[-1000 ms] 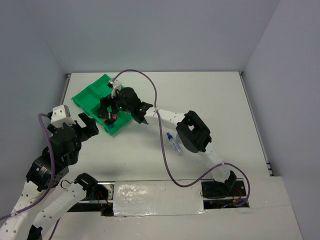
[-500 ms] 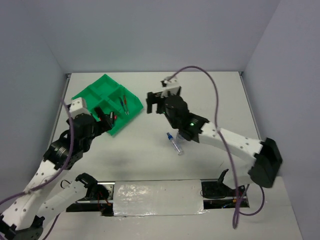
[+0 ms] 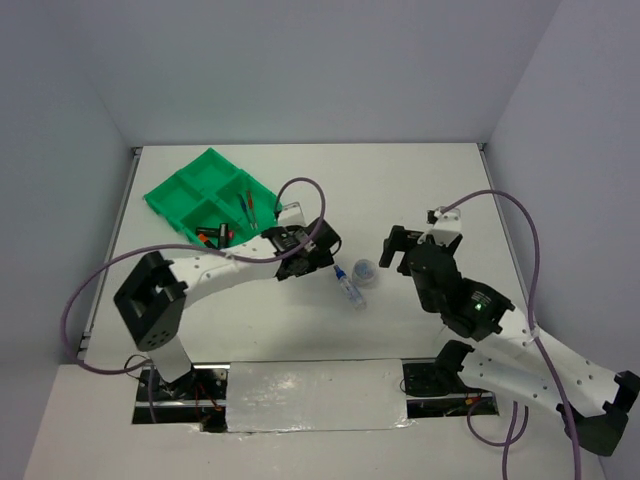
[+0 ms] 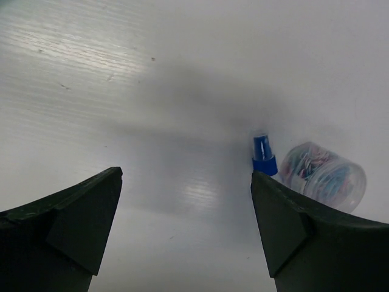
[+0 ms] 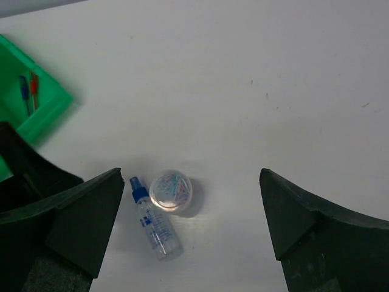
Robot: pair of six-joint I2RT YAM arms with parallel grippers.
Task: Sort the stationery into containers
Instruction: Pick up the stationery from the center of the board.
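though glossy, white table (image 3: 430, 190) with green tray (image 3: 178, 197) between grey walls (image 3: 300, 60)

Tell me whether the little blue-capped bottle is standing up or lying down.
Lying down: the blue-capped bottle shows its whole length flat on the table, cap and body both resting there.

I can read nothing here — no word, number or brand comes out clearly in any view. The nearest thing to print is a small blue patch on the side of the blue-capped clear tube (image 5: 155, 226), seen from my right wrist camera. It is too small and blurred to make out. The round clear tub (image 5: 172, 190) just beside it shows only a jumble of coloured bits through its wall — whether any of that is lettering, I cannot tell.
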